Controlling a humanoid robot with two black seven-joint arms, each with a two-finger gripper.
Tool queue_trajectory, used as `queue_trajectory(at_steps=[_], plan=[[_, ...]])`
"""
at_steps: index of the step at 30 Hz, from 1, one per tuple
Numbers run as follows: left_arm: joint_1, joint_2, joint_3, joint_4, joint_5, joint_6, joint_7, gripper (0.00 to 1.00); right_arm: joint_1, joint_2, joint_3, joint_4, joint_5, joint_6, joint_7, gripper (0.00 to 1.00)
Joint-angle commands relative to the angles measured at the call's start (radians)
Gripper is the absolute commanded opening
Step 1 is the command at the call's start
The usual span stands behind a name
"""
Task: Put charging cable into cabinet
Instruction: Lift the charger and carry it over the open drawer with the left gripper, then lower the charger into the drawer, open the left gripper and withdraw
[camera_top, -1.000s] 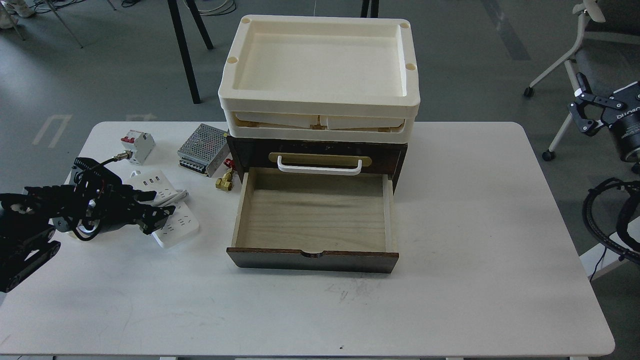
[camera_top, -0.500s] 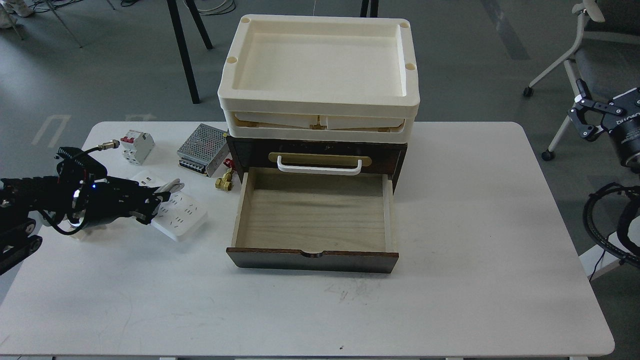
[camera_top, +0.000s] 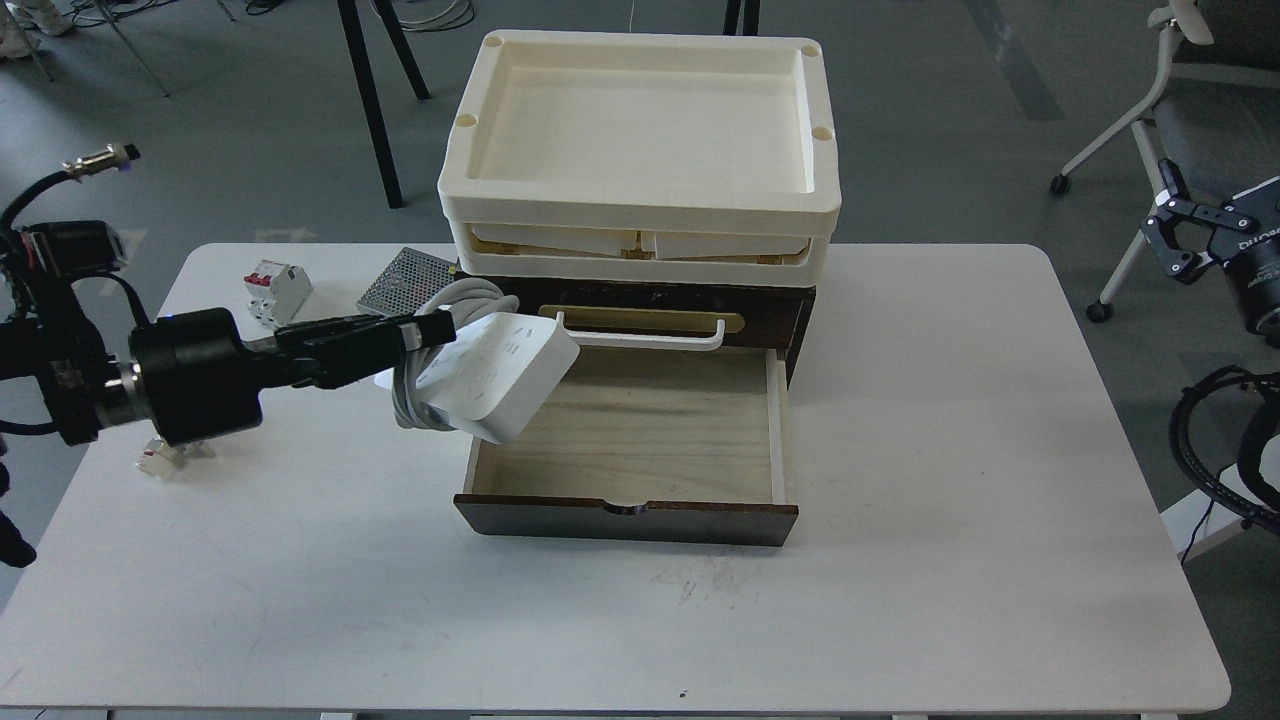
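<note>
My left gripper (camera_top: 425, 335) is shut on the charging cable, a flat white power strip with its looped white cord. It holds the strip tilted in the air over the left edge of the open drawer. The cabinet (camera_top: 630, 520) is a dark brown drawer chest in the middle of the table. Its pale wood drawer is pulled out and holds nothing. A white bar handle (camera_top: 640, 335) sits on the drawer above. My right gripper (camera_top: 1165, 235) is open, off the table at the far right.
Two stacked cream trays (camera_top: 640, 215) rest on top of the cabinet. A white-and-red circuit breaker (camera_top: 275, 290) and a silver perforated power supply box (camera_top: 395, 285) lie at the table's back left. A small white part (camera_top: 160, 458) lies under my left arm.
My left gripper has lifted the power strip off the table and carried it right, up over the drawer's left edge. The right arm has barely moved.
</note>
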Motion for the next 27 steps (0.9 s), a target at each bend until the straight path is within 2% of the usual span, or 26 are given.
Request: queue_trajectory(at_steps=[1, 16, 19, 21, 22, 24, 25, 26, 27], plan=[[0.024, -0.150, 0.005, 0.110, -0.010, -0.005, 0.000, 0.00, -0.002, -0.004, 0.001, -0.007, 0.000, 0.001, 0.000, 1.00], [0.130, -0.433, 0.006, 0.459, -0.005, 0.002, 0.000, 0.00, -0.005, -0.004, 0.001, -0.015, 0.000, 0.000, 0.000, 1.00], [0.138, -0.463, 0.005, 0.493, -0.006, 0.007, 0.000, 0.00, -0.005, -0.004, 0.001, -0.026, 0.000, 0.001, 0.000, 1.00], [0.145, -0.470, 0.003, 0.494, -0.006, 0.007, 0.000, 0.09, -0.005, -0.004, 0.001, -0.027, 0.000, 0.001, 0.000, 1.00], [0.145, -0.471, 0.003, 0.494, -0.006, 0.010, 0.000, 0.18, -0.007, -0.004, 0.001, -0.029, 0.000, 0.001, 0.000, 1.00], [0.145, -0.480, 0.000, 0.494, -0.008, 0.008, 0.000, 0.43, -0.009, -0.003, 0.001, -0.029, 0.000, 0.001, 0.000, 1.00], [0.145, -0.486, -0.004, 0.494, -0.010, 0.010, 0.000, 0.72, -0.009, -0.004, 0.001, -0.027, 0.000, 0.001, 0.000, 1.00], [0.147, -0.494, -0.009, 0.494, -0.013, 0.010, 0.000, 0.86, -0.010, -0.003, 0.001, -0.027, 0.000, 0.001, 0.000, 1.00], [0.147, -0.499, -0.007, 0.494, -0.017, 0.008, 0.000, 0.87, -0.010, -0.003, 0.001, -0.027, 0.000, 0.001, 0.000, 1.00]])
